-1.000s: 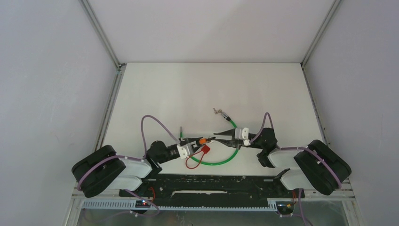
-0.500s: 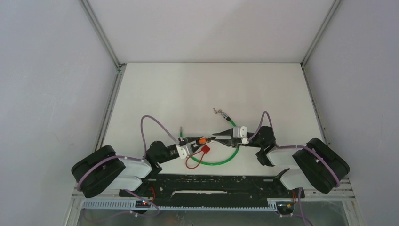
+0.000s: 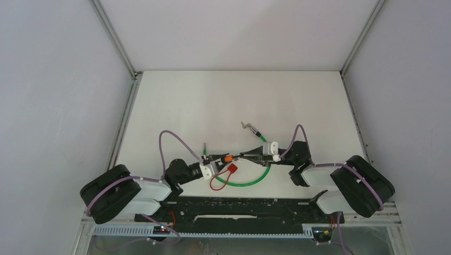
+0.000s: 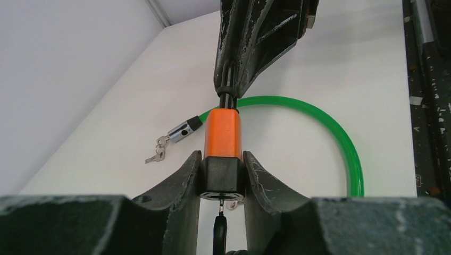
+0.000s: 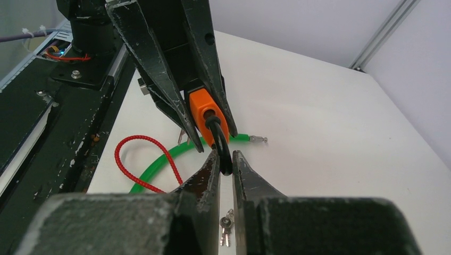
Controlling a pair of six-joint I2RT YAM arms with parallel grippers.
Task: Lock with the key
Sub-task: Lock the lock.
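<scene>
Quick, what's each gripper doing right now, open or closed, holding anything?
Left gripper: closed on the orange lock.
Right gripper: closed on the black shackle of the lock.

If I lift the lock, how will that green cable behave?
Green cable lies in a smooth arc, so probably springy, not limp; it would likely trail and swing. Its glossy jacket looks slippery.

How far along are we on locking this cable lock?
Done: the left gripper clamps the orange lock. In hand: the right gripper pinches the black shackle of the lock. Left: a small bunch of keys lies untouched on the table; turning a key is not yet done.
</scene>
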